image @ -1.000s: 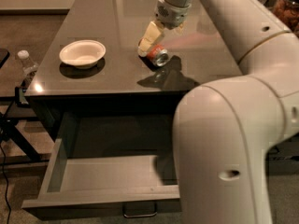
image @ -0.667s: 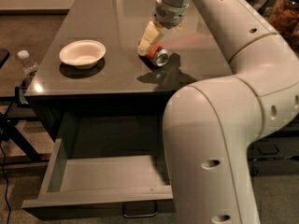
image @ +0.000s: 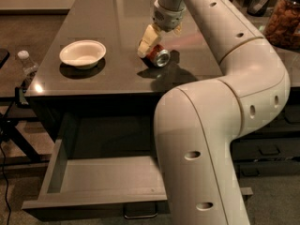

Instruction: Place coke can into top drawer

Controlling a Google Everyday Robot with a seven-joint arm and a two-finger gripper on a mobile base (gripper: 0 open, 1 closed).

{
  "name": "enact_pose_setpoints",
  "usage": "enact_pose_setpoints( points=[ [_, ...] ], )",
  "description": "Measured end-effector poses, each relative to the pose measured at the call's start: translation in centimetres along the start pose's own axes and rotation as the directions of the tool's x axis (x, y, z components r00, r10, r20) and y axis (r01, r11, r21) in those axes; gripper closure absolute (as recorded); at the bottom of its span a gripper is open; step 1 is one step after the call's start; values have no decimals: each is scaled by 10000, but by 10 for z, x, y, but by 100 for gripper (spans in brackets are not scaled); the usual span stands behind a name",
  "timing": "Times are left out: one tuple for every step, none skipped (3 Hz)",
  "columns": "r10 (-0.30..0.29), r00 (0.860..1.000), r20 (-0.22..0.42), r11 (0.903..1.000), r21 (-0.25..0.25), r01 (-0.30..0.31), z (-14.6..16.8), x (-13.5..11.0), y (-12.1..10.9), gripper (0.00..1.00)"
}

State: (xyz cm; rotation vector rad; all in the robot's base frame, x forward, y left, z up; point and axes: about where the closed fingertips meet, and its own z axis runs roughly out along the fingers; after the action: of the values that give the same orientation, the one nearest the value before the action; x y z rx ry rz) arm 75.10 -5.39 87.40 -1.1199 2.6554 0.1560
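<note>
Coke can (image: 158,57) lies well inside table (image: 108,27) edges, hand (image: 152,47) over it, grip unclear.

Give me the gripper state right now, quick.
Gripper: at the coke can lying on the tabletop; whether it is open or closed on the can cannot be told.

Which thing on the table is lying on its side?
The coke can; its silver end faces the camera. The bowl sits upright. The gripper is right at the can.
</note>
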Motion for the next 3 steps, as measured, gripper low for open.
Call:
enact_pose_setpoints(
  points=[
    [-7, 9999, -101, 10000, -20, 7, 11, -2, -2, 0],
    [-33, 9998, -181, 10000, -78, 32, 19, -3, -3, 0],
    [-70, 9996, -280, 10000, -59, 68, 24, -3, -4, 0]
  ],
)
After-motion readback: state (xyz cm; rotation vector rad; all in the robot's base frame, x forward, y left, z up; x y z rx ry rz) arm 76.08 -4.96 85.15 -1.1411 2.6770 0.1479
